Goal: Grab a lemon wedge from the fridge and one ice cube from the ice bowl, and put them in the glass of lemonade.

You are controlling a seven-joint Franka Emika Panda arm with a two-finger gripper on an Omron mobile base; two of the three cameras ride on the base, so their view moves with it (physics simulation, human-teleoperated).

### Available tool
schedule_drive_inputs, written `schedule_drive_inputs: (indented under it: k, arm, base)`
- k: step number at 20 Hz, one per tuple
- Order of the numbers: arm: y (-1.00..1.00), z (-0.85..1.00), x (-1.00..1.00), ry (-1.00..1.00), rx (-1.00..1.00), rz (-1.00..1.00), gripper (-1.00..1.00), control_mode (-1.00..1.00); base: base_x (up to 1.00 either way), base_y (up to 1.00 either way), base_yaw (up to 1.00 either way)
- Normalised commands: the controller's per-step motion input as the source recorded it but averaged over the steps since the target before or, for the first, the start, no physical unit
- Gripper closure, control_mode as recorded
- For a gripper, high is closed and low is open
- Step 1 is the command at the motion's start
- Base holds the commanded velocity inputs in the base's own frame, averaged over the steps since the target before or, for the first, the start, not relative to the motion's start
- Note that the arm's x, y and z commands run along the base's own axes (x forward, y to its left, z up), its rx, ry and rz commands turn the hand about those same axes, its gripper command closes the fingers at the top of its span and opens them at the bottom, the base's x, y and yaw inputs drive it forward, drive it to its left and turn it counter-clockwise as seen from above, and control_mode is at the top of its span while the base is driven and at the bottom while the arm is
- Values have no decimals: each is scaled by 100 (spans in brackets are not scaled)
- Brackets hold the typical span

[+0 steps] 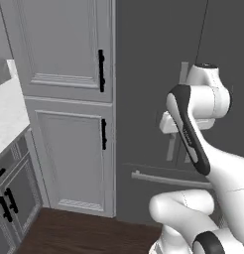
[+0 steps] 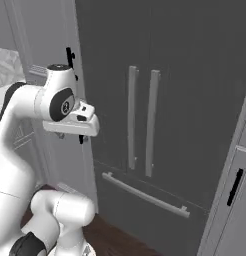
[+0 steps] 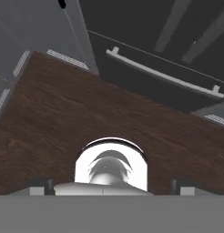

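Hand view: gripper point(image 3: 112, 185) spread wide over floor point(image 3: 86, 118), fridge point(image 3: 145, 36) closed.

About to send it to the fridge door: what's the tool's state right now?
Tool: open, holding nothing, pointed down at the wooden floor.

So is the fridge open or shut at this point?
Shut. Both doors of the fridge sit flush, their two vertical handles side by side, and the bottom drawer is closed too.
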Motion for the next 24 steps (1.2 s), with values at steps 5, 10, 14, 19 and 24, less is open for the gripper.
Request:
schedule_drive_inputs:
  k: [5, 10, 14, 19, 24]
  arm:
    - [0, 0, 0, 0, 0, 0, -100, 100]
    - [0, 0, 0, 0, 0, 0, -100, 100]
    - [0, 0, 0, 0, 0, 0, -100, 100]
    - [0, 0, 0, 0, 0, 0, -100, 100]
    - [0, 0, 0, 0, 0, 0, -100, 100]
  base:
    - [65, 15, 86]
    - [63, 14, 87]
    - [64, 14, 83]
    - [90, 1, 70]
    - [97, -55, 20]
